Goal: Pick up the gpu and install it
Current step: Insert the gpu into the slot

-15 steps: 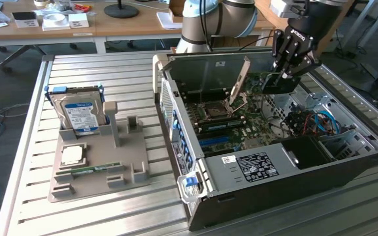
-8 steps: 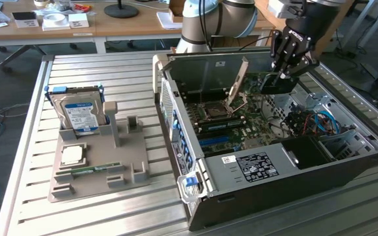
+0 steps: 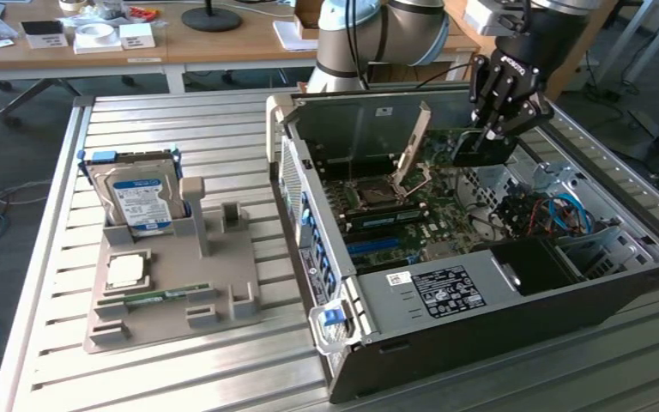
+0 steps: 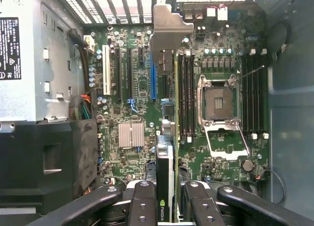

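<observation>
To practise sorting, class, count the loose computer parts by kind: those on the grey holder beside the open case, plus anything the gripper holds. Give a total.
hard drive: 1
RAM stick: 1
processor chip: 1
gpu, held in the gripper over the case: 1
Total: 4

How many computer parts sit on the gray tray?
3: a hard drive standing at the far end, a silvery chip midway, a green RAM stick lying nearer the camera. Another drive may hide behind the first.
</observation>
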